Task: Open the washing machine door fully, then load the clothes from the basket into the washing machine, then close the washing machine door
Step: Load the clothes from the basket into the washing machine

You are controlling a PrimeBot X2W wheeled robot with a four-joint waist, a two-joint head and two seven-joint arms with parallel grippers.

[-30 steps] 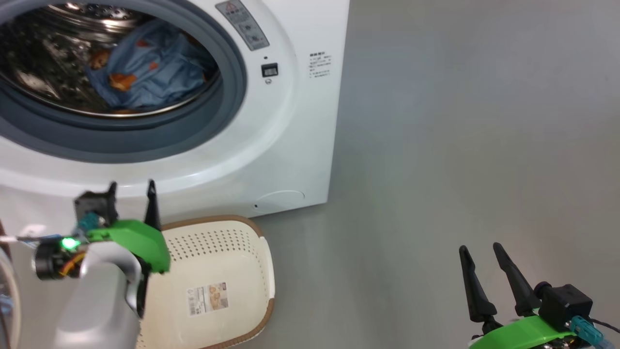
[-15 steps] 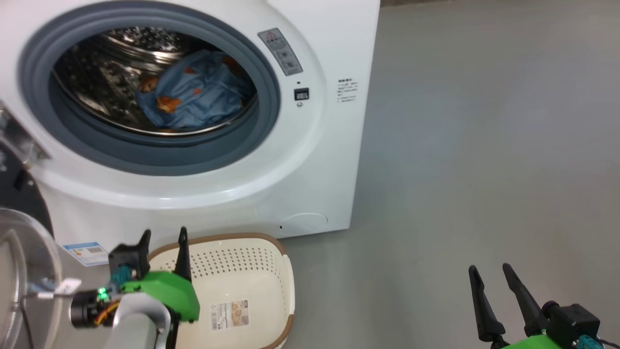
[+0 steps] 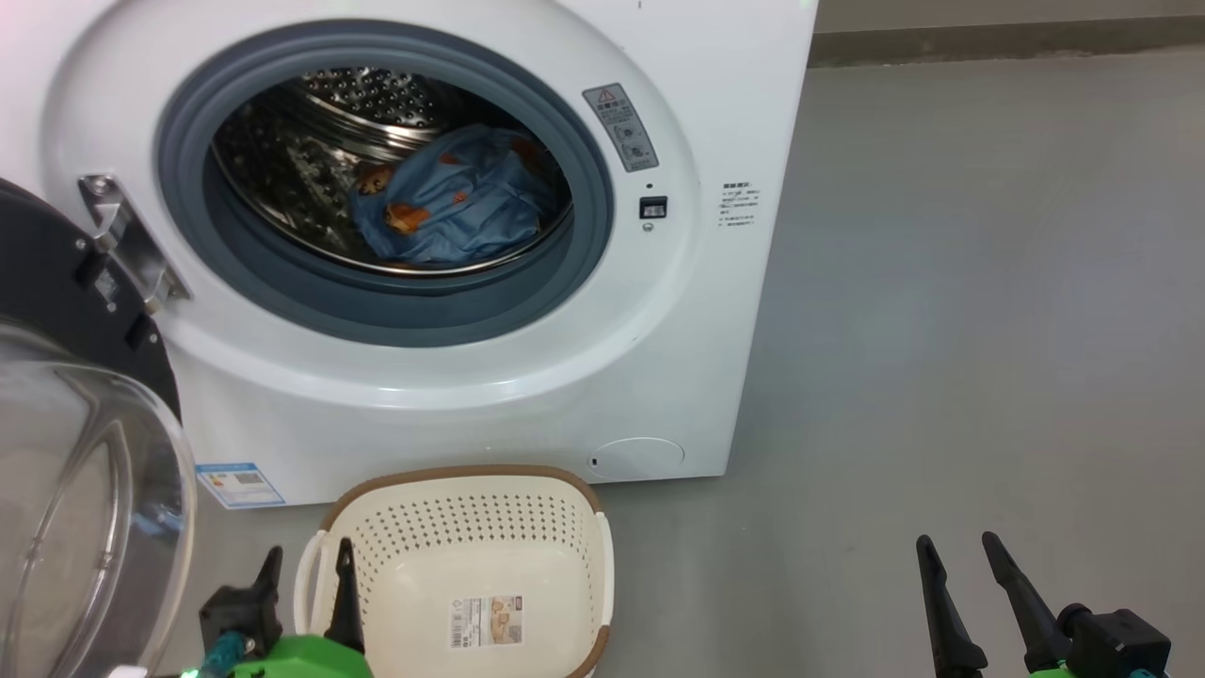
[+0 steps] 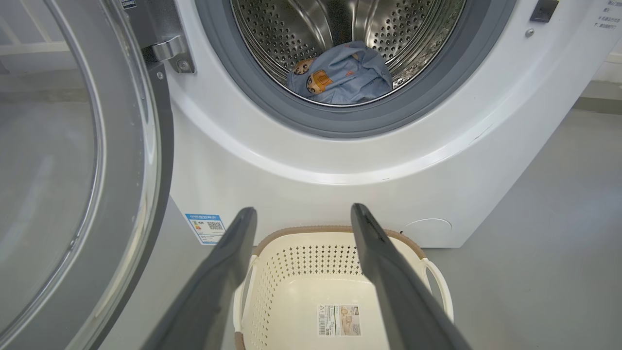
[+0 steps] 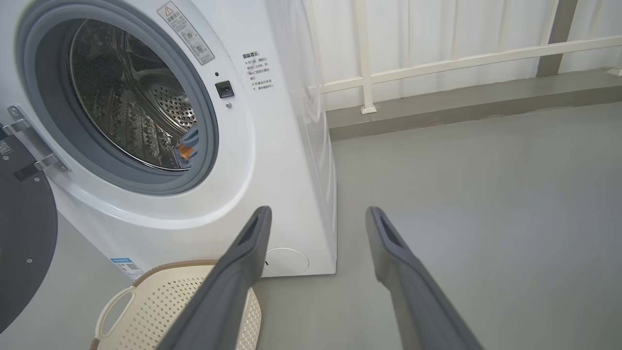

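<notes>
Grey floor [image 3: 988, 330], white railing [image 5: 461, 62] before perhaps pale curtains [image 5: 437, 24]

- The washing machine door [image 3: 85, 490] was cut off by the head view's left and bottom edges, so its rim could not be seen whole.
- The basket [image 3: 461, 476] lost its near end to that view's bottom edge.
- In the right wrist view, the clothes [image 5: 189, 143] were mostly hidden behind the grey gasket [image 5: 208, 121], with a sliver showing.
- Print on the basket's paper label [image 3: 485, 621] and the blue sticker [image 3: 240, 484] was too small to read.
- The left gripper [image 3: 309, 548] and right gripper [image 3: 956, 538] were cut off just below their fingers.
</notes>
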